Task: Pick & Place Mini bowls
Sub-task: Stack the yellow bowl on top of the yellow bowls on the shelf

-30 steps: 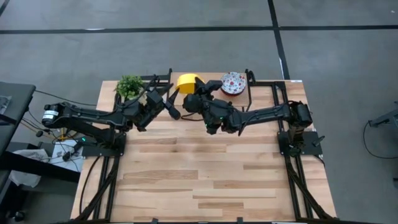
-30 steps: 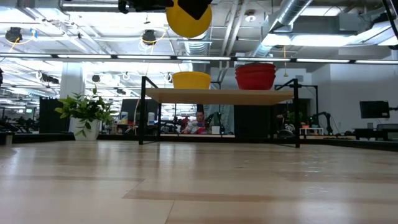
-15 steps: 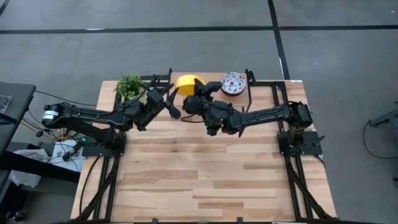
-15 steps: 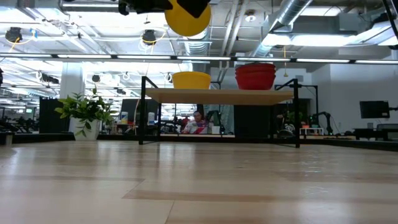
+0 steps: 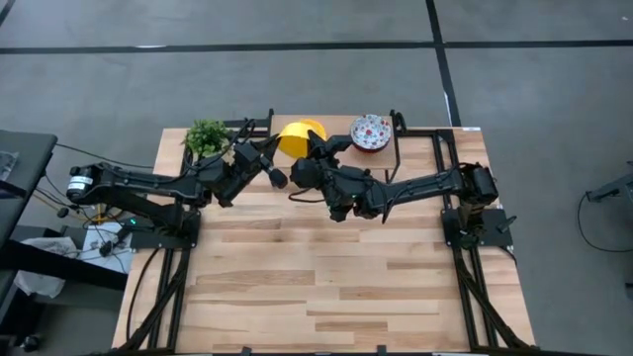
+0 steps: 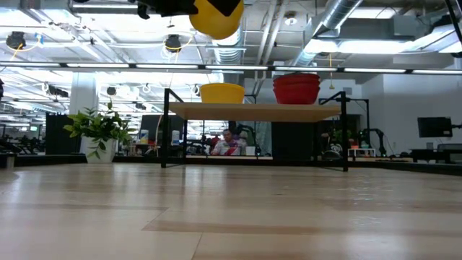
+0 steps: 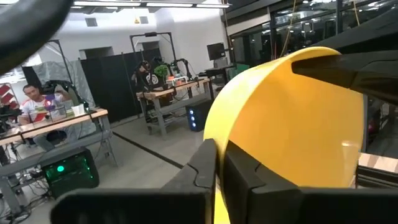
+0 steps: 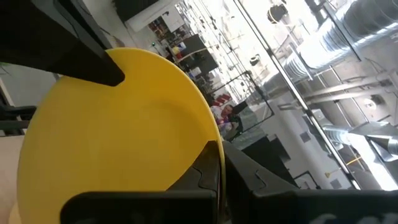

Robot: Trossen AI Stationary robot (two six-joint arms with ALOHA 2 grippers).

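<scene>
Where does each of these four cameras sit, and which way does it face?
High: overhead, looking down; both arms, wooden table.
Low: table height, facing the room; glossy yellow round mini bowl up top.
Left wrist: along left pincer, shut on that bowl.
Right wrist: along right pincer, gripping it too.
All four share the bowl.

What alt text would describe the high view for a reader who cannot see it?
Seen from above, the left gripper and right gripper both grip one yellow bowl near the wooden table's far edge, between a small plant and a patterned bowl.

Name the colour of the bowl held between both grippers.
Plain glossy yellow bowl, clearest in the left wrist view.
</scene>
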